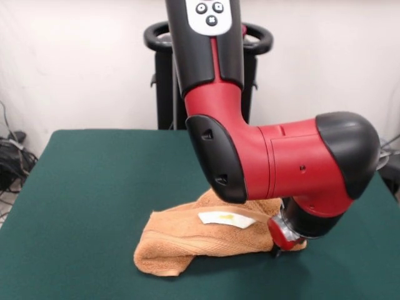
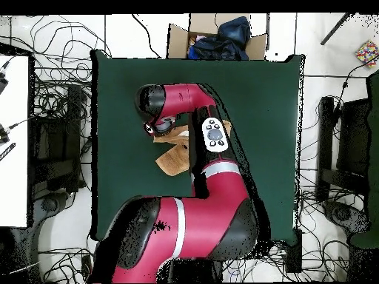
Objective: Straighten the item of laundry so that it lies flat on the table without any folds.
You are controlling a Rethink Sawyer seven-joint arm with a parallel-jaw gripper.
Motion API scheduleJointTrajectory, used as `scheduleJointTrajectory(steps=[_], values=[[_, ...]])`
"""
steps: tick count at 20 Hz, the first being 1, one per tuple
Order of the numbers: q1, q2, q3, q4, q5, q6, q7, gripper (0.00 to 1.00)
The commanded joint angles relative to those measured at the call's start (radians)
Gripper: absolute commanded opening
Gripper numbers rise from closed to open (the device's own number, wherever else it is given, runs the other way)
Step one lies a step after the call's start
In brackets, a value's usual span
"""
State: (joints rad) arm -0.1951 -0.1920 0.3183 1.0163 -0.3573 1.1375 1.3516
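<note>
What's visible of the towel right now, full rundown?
The towel is orange-tan terry cloth, bunched and folded over itself, not flat. A white label with a yellow mark lies on top. It sits on the green table, toward the near edge. The arm's gripper presses at its right end; the arm hides part.

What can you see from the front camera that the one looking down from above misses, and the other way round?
Only the front view shows the whole white label on top of the towel, the towel's thick folded layers, and the pincer low at the towel's edge; whether it is open or shut cannot be told. Only the overhead view shows the whole table, a cardboard box of dark things beyond it, and cables on the floor around it. Both show the red arm over the bunched towel on the green table.
</note>
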Motion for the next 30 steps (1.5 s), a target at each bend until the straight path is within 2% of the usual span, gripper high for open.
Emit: scheduleJointTrajectory(steps=[1,7,8,15,20,25,30], values=[[0.024,0.076,-0.016,-0.017,-0.002,0.144,0.042,1.0],[0.026,0.08,-0.017,-0.03,-0.004,0.173,0.043,1.0],[0.027,0.082,-0.017,-0.034,-0.004,0.178,0.043,0.0],[0.026,0.083,-0.021,-0.034,-0.004,0.201,0.048,0.0],[0.014,0.061,-0.013,-0.018,-0.004,0.167,0.032,0.0],[-0.075,-0.167,0.02,0.156,0.05,0.157,-0.068,0.0],[-0.125,-0.303,0.039,0.202,0.066,0.208,-0.132,0.0]])
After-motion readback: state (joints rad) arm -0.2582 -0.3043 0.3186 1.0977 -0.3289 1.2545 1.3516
